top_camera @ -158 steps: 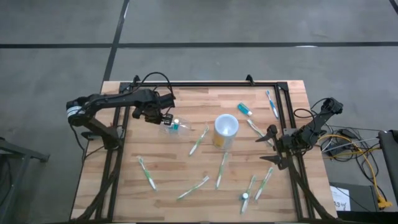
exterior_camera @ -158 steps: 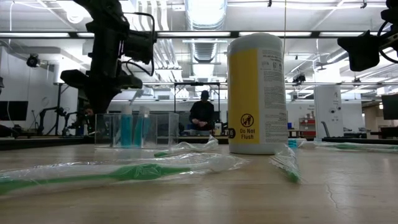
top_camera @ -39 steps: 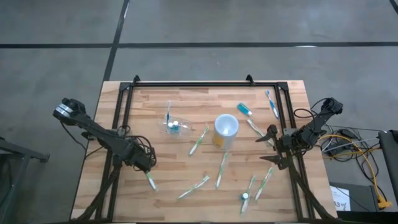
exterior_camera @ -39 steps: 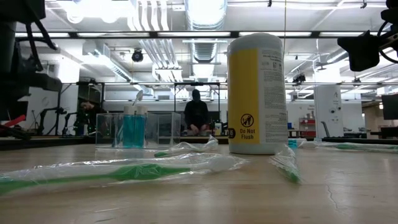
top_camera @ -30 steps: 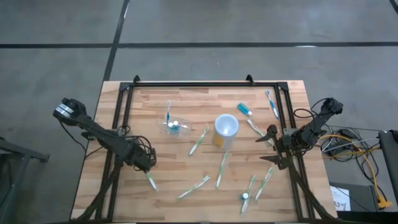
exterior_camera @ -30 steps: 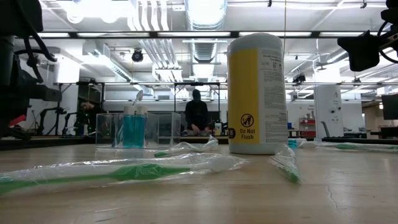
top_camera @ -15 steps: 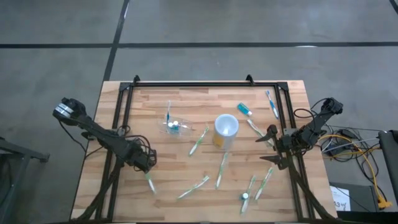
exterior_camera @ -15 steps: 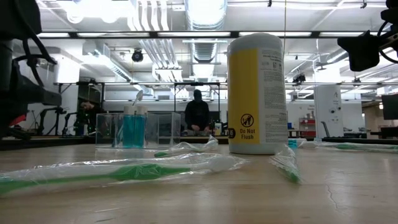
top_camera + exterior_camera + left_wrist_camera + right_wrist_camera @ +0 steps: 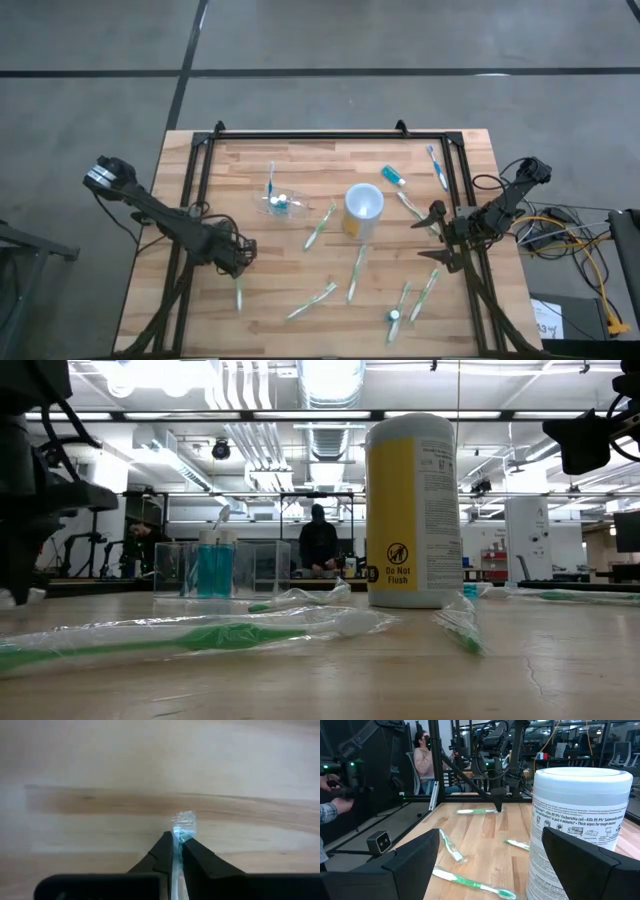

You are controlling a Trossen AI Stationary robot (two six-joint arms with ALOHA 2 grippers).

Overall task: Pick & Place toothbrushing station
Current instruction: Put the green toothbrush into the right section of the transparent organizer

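Left jaws pinch a wrapped toothbrush [image 9: 179,840], well apart from toothbrushing station [image 9: 277,202]; right jaws wide.

The canister [image 9: 362,206] stands at the table's [image 9: 300,165] centre, the toothbrushing station [image 9: 279,203] beside it toward the left edge. Wrapped toothbrushes [image 9: 356,272] lie scattered toward the front edge. The left hand [image 9: 238,268] sits near the left edge, the right hand [image 9: 437,213] at the right edge.
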